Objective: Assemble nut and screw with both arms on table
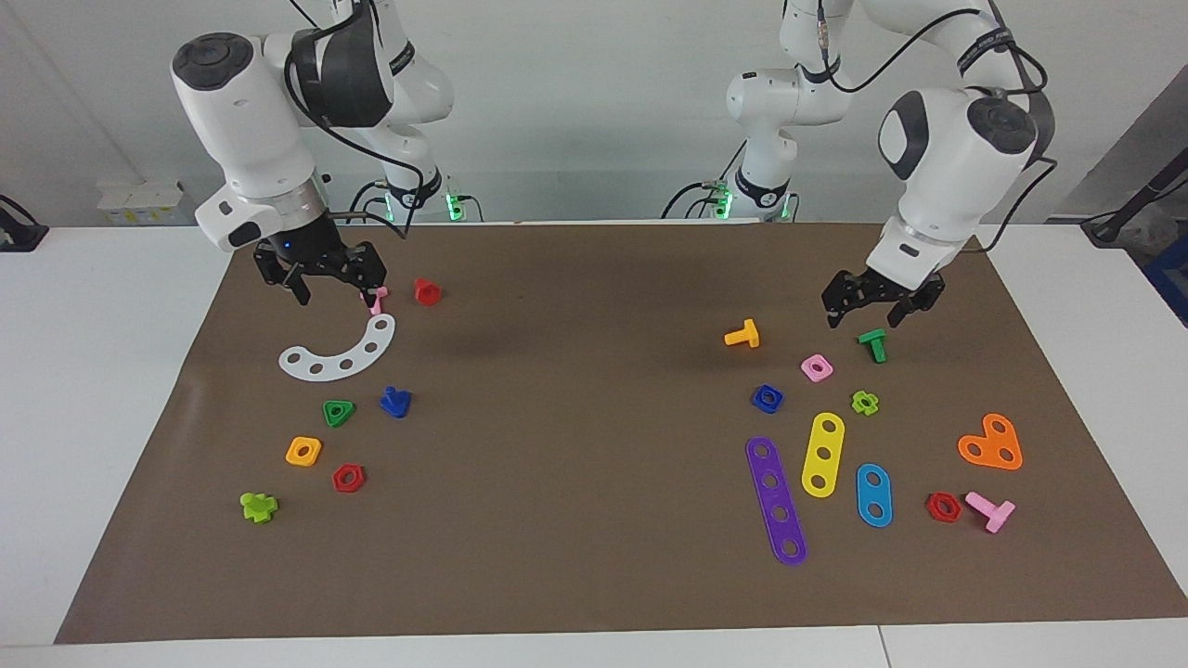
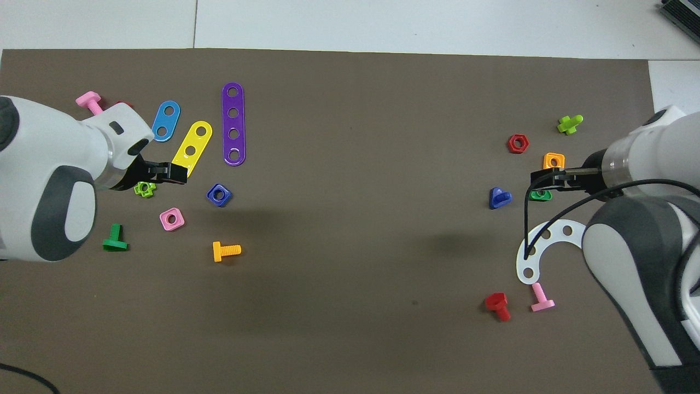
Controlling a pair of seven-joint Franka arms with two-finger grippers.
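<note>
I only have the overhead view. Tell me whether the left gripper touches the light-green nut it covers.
Observer: No. In the facing view the left gripper hangs above the mat, touching nothing.
Operator: List what the left arm hides.
Observer: An orange heart-shaped plate, beside a red nut.
Operator: Check the right gripper over the green triangular nut.
Observer: Raised too, off that nut.

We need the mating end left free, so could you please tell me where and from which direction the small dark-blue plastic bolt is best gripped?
Probably by its wider head, from straight above. The small dark-blue plastic bolt rests apart from the green triangular nut on the brown mat, so the right tool has room to descend and the shaft stays free.
</note>
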